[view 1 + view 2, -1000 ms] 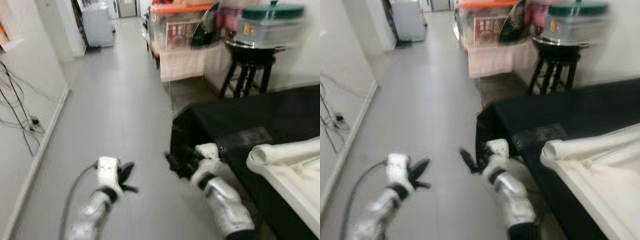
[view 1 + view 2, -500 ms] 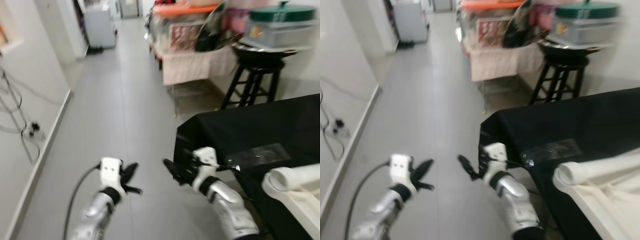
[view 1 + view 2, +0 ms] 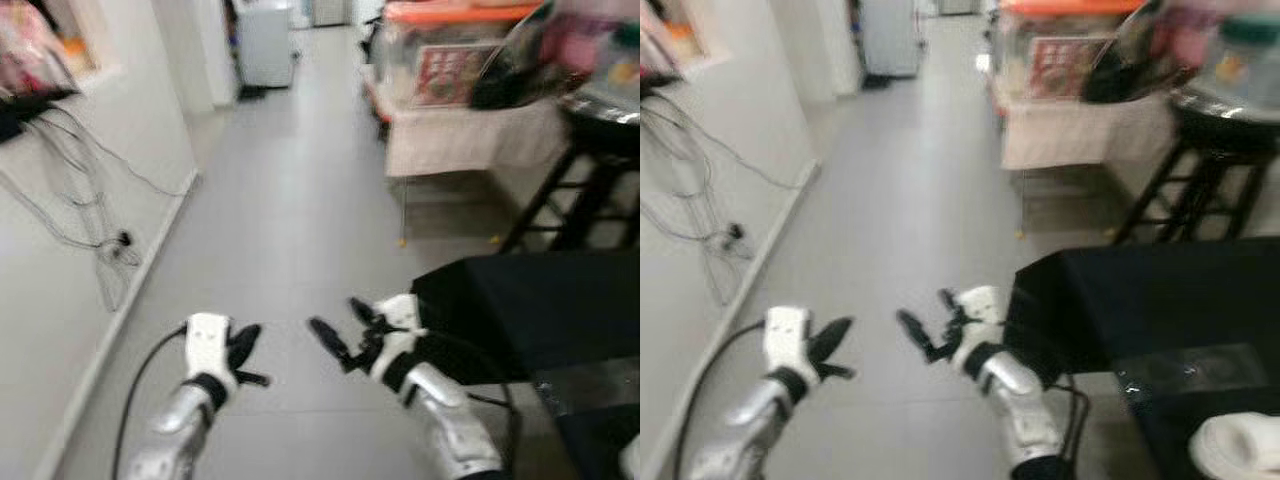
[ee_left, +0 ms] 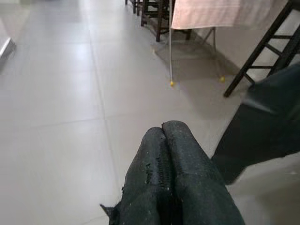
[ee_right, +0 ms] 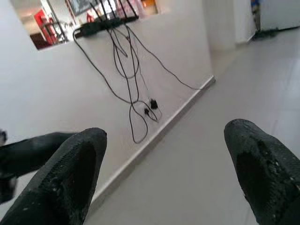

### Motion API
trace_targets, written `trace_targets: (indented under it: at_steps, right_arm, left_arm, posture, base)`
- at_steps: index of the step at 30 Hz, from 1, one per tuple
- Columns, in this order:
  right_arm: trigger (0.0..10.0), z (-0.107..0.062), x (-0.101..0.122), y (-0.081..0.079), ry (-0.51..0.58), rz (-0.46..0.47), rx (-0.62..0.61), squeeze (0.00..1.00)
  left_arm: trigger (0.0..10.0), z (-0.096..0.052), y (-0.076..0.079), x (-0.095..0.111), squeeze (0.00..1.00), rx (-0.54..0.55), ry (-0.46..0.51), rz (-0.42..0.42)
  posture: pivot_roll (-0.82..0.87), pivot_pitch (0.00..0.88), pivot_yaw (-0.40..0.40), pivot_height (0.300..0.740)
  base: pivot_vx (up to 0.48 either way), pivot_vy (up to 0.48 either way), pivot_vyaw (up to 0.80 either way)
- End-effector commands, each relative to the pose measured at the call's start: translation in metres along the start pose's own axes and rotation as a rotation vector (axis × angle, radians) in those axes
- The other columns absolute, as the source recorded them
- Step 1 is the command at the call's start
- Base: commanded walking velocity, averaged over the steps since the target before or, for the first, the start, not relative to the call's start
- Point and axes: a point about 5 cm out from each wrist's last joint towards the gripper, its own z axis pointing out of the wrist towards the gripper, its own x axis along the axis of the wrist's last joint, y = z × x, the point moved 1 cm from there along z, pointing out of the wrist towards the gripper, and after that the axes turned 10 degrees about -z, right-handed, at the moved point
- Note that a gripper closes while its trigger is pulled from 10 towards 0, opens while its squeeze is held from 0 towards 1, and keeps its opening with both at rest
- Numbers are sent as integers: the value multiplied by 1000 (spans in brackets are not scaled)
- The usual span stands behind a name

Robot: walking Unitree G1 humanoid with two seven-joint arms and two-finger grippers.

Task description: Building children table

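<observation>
Both arms are held out low over the grey floor. My left gripper (image 3: 248, 356) is shut with nothing in it; in the left wrist view its two black fingers (image 4: 174, 154) press together. My right gripper (image 3: 342, 325) is open and empty, its fingers (image 5: 255, 159) spread wide, close to the corner of a table draped in black cloth (image 3: 520, 310). A rounded white piece of the children's table (image 3: 1240, 447) lies on the black cloth at the lower right edge, partly cut off.
Loose cables (image 3: 95, 235) hang down the left wall to the skirting. A black stool (image 3: 590, 195) and a cloth-covered table with storage boxes (image 3: 460, 140) stand ahead on the right. A white appliance (image 3: 265, 45) is at the corridor's far end.
The camera has swung left: the black table and white piece slid toward the right edge, and more of the left wall with cables came into view. Both arms keep their pose.
</observation>
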Motion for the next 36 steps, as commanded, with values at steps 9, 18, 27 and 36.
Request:
trace_targets:
  at_steps: [9, 18, 27, 36]
  right_arm:
    - [10000, -6, 5, 6, 20, 11, 13, 0]
    - [10000, -2, 49, -17, 169, -67, 239, 0]
    - [10000, -3, 94, -37, 299, -124, 384, 0]
    - [10000, 6, 162, 22, 350, -331, -138, 0]
  left_arm:
    - [10000, 3, 5, 3, 0, -29, -6, -46]
    - [10000, 6, 3, 17, 0, -16, 32, -9]
    - [10000, 10, -3, 31, 0, 13, 73, 23]
    - [10000, 14, 14, 91, 0, -61, 220, 169]
  posture:
    - [-61, 0, 73, 740]
    - [-65, 0, 88, 740]
    - [-71, 0, 94, 740]
    - [-72, 0, 83, 740]
  base:
    - [107, 0, -444]
    - [0, 0, -800]
    - [0, 0, -800]
    - [0, 0, -800]
